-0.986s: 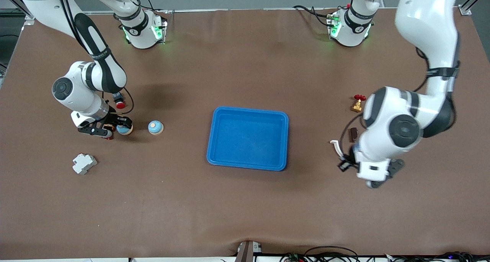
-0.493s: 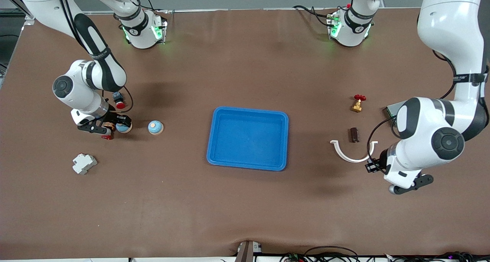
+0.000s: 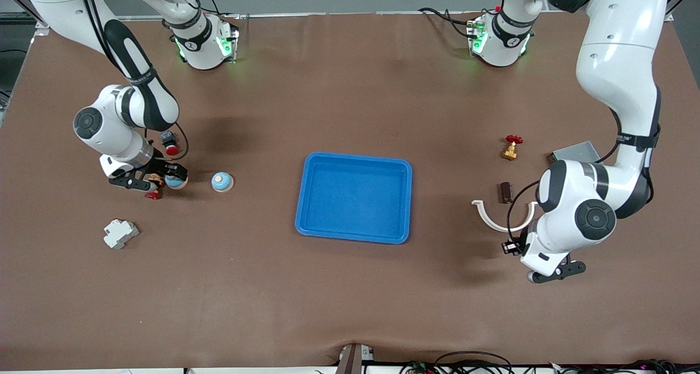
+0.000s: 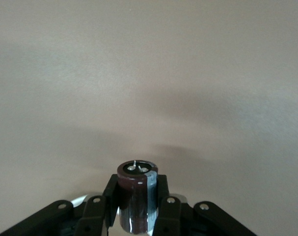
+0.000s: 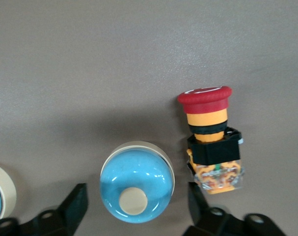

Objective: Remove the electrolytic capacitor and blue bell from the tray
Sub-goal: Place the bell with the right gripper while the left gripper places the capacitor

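Bare brown table mat (image 3: pixel 350 303) nearest the front camera: open passage. My right fingers (image 5: pixel 72 209) straddle a blue dome bell (image 5: pixel 137 181); red-capped push button (image 5: pixel 211 142) crowds one side, second blue bell (image 3: pixel 222 182) stands near.

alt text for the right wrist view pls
The right tool stands open around a blue bell with a cream knob, its two black fingers flanking the bell on the brown table. Beside the bell lies a red-capped push button; the edge of a second bell shows at the frame's border.
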Robot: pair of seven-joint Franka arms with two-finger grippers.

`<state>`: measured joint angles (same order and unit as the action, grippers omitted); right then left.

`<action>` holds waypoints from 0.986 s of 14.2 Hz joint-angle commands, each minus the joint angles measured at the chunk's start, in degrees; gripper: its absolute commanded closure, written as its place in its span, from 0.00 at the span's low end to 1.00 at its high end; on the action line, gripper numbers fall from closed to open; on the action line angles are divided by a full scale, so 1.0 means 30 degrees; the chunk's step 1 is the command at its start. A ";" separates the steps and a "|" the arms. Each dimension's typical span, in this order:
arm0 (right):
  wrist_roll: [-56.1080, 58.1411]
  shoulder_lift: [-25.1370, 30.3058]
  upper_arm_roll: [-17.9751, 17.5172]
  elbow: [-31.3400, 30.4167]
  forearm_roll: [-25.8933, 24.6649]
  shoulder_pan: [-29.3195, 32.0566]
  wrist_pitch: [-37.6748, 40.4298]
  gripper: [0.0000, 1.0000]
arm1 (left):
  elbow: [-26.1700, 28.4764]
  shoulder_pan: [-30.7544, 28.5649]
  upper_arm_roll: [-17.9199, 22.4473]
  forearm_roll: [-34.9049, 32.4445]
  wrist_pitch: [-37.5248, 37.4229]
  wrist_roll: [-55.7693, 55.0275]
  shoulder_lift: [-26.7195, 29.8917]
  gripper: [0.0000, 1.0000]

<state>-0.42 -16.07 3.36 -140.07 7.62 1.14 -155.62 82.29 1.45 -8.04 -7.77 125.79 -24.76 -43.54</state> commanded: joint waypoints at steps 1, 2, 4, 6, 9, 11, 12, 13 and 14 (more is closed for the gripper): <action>-0.0121 0.1192 -0.0443 -0.0277 0.0274 0.0063 0.0657 0.00 | -0.0125 -0.0101 -0.0043 -0.0429 0.0667 0.0198 -0.0602 0.98; -0.0732 0.1805 -0.0416 0.0189 0.0274 -0.0346 0.1996 0.00 | -0.0125 -0.0101 -0.0043 -0.0429 0.0900 0.0169 -0.0779 0.98; -0.2487 0.2482 -0.0415 0.2088 0.0274 -0.1107 0.5856 0.00 | -0.0125 -0.0072 0.0015 -0.0429 0.1398 0.0169 -0.1130 0.98; -0.4624 0.2544 -0.0415 0.4460 0.0245 -0.2045 0.8939 0.00 | -0.0125 -0.0043 0.0074 -0.0458 0.1722 0.0169 -0.1366 0.98; -0.7321 0.2369 -0.0415 0.7013 0.0157 -0.3364 1.1086 0.00 | -0.0125 -0.0043 0.0074 -0.0663 0.1868 0.0082 -0.1629 0.97; -0.8177 0.2339 -0.0415 0.8216 0.0128 -0.3659 1.1821 0.00 | -0.0125 -0.0013 0.0074 -0.0692 0.2278 0.0022 -0.1805 0.97; -0.8121 0.2339 -0.0415 0.8773 0.0128 -0.3660 1.2259 0.00 | -0.0125 0.0016 0.0074 -0.0692 0.2337 0.0022 -0.1893 0.97; -0.7947 0.2339 -0.0357 0.9706 -0.0017 -0.3660 1.3134 0.00 | -0.0125 0.0045 0.0074 -0.0692 0.2425 0.0022 -0.2039 0.97; -0.7539 0.2310 -0.0328 1.1079 -0.0628 -0.3486 1.4796 0.00 | -0.0125 0.0074 0.0103 -0.0692 0.2513 0.0022 -0.2069 0.97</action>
<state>-23.73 -8.13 1.90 -113.66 7.22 -9.83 -117.77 82.30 1.44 -7.88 -8.35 132.31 -24.75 -49.15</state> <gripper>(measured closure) 0.000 0.656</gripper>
